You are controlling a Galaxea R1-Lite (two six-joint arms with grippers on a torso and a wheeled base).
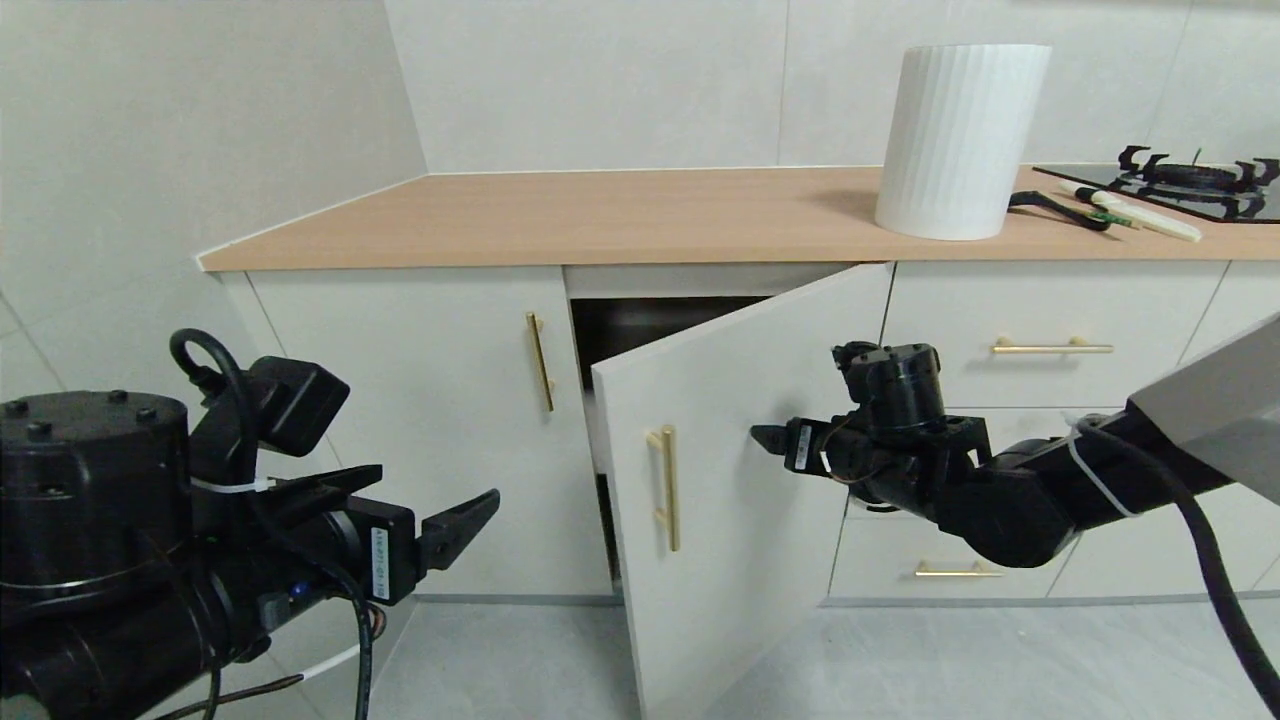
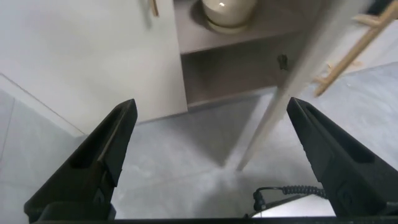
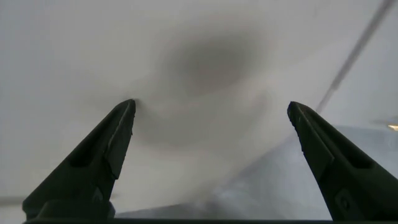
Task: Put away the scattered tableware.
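Scattered utensils (image 1: 1135, 212), white and green with a black-handled one (image 1: 1060, 208) beside them, lie on the wooden counter (image 1: 600, 215) at the far right. A tall white ribbed holder (image 1: 955, 140) stands next to them. Below, a cabinet door (image 1: 740, 480) with a gold handle (image 1: 667, 487) hangs half open. My right gripper (image 1: 775, 440) is open, its fingertips close against the door's white face (image 3: 205, 62). My left gripper (image 1: 455, 520) is open and empty, low at the left, facing the cabinet. A cream vessel (image 2: 227, 11) sits on the shelf inside.
A gas hob (image 1: 1195, 180) occupies the counter's right end. Drawers with gold handles (image 1: 1050, 347) sit right of the open door, and a shut door (image 1: 430, 420) is on its left. Grey floor tiles (image 1: 900, 660) lie in front. The door's edge (image 2: 298, 81) stands beyond my left gripper's fingers.
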